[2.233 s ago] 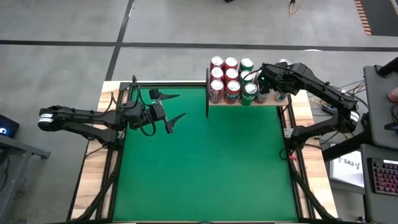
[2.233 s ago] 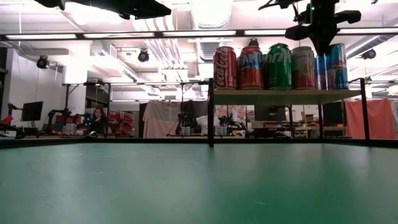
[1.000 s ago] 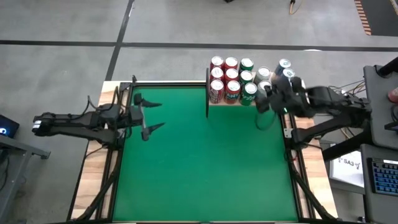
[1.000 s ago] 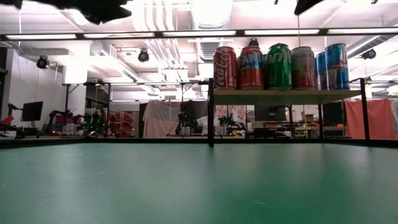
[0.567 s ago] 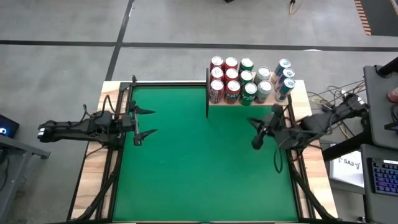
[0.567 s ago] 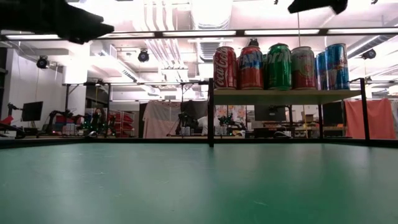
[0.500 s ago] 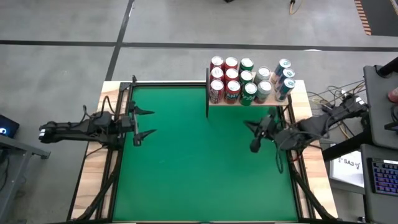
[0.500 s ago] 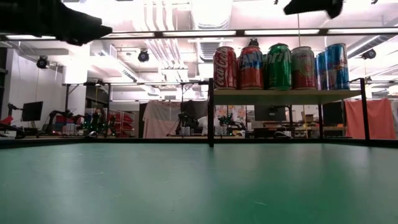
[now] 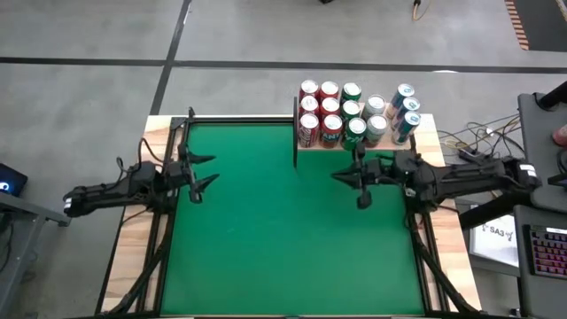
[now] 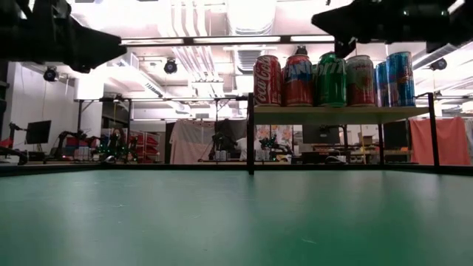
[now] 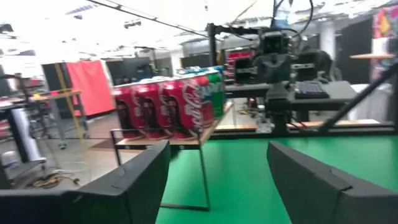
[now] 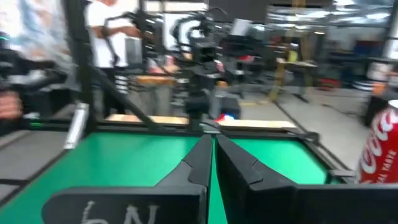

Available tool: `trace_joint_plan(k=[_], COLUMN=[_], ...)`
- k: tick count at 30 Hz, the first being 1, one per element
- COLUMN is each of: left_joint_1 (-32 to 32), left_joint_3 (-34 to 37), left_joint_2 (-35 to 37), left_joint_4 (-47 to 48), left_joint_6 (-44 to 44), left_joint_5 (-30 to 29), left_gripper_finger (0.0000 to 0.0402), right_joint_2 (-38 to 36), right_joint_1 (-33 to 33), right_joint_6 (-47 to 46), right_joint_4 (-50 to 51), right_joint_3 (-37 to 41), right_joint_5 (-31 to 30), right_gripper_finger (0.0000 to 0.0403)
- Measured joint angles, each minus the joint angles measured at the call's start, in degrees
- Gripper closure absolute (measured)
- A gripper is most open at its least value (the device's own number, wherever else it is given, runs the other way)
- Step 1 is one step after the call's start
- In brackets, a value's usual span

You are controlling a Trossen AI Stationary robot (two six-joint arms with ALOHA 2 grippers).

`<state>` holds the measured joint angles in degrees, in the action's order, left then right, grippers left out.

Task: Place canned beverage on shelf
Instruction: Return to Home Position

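Several canned beverages [image 9: 354, 111] stand upright in rows on the shelf [image 10: 340, 114], a light-wood board on thin black posts at the table's far right. My left gripper [image 9: 211, 170] hovers by the table's left edge, level and open, with nothing between its fingers [image 11: 217, 162]. My right gripper [image 9: 341, 175] is shut and empty. It hovers just near-side of the shelf and points level toward the table's left [image 12: 211, 146]. In the low view both arms show as dark shapes at the top, above the felt.
The green felt tabletop [image 9: 283, 239] lies bare between the two grippers. The shelf's black corner post [image 10: 250, 133] stands upright on it. A desk with a keyboard [image 9: 545, 248] and a person's hand [image 9: 560, 133] are beyond the table's right edge.
My right gripper has come away from the shelf's near edge and tipped from pointing down to pointing level toward the table's left, staying shut. My left gripper has drawn back toward the left edge and sunk; its fingers stand closer together but still apart.
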<state>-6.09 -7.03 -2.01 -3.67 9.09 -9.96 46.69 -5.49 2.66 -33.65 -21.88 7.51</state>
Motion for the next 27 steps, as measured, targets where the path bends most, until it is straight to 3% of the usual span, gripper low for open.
trace_joint_plan(k=[3, 11, 22, 27], left_joint_1=[-2.2, -6.4, -6.8, -6.9], left_joint_3=[0.2, 0.2, 2.0, 6.4], left_joint_2=[0.8, 0.7, 0.7, 1.4], left_joint_4=[-0.1, 1.3, 2.1, 0.0], left_joint_6=[-0.2, -0.1, -3.8, -8.2], left_joint_5=[0.0, 0.9, 15.2, 18.1], left_gripper_finger=[0.0163, 0.0222, 0.0319, 0.0372], right_joint_2=[-2.1, -12.2, -31.4, -41.0], right_joint_1=[-4.6, -6.5, -6.5, -6.5], right_joint_6=[-1.9, -2.7, -5.7, -0.6], right_joint_4=[-1.6, -1.3, 5.6, 14.4], right_joint_3=[2.1, 8.6, 18.1, 20.3], right_joint_5=[7.0, 8.0, 8.0, 7.9], right_gripper_finger=[0.039, 0.039, 0.039, 0.039])
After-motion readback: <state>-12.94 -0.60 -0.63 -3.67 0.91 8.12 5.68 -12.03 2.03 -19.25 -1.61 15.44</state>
